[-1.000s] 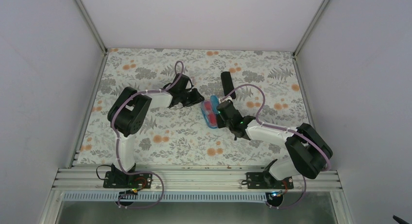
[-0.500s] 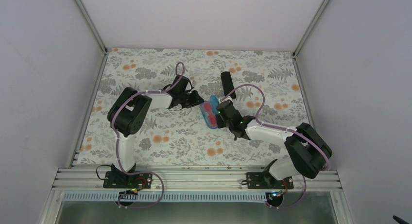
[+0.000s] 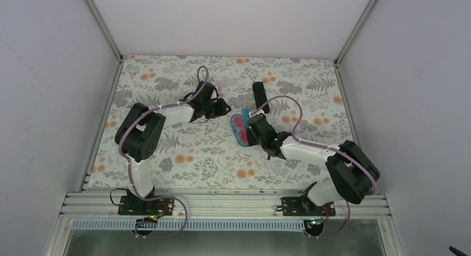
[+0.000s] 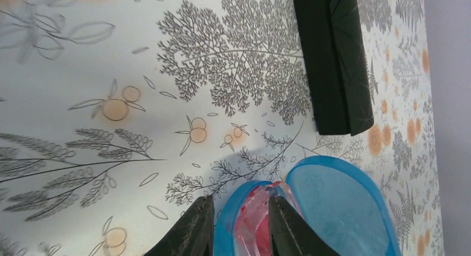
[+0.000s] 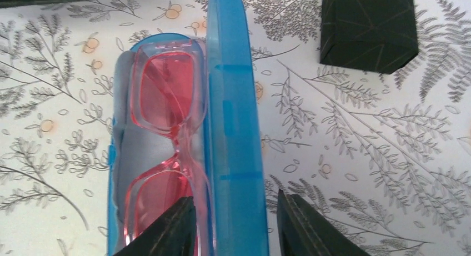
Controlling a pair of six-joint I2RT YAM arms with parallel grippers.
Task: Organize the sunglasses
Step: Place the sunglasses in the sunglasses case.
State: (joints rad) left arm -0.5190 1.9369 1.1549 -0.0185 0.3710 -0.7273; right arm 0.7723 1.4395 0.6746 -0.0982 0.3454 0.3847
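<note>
Two low arms (image 3: 178, 113), jaws newly part-open, empty: left gripper (image 4: 240, 207) drawn back, case lid (image 5: 230, 100) between right gripper (image 5: 236, 199)'s fingers (image 5: 302, 229).

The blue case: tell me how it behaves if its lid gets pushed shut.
The blue case looks like a glossy hard shell, so probably stiff and slippery. Its lid stands upright along one long side, so a push likely swings it over the sunglasses rather than bending it. Slim and probably light, it may slide on the table.

Top view looks down from behind; wrist views (close) share the sunglasses (image 5: 161, 95).
</note>
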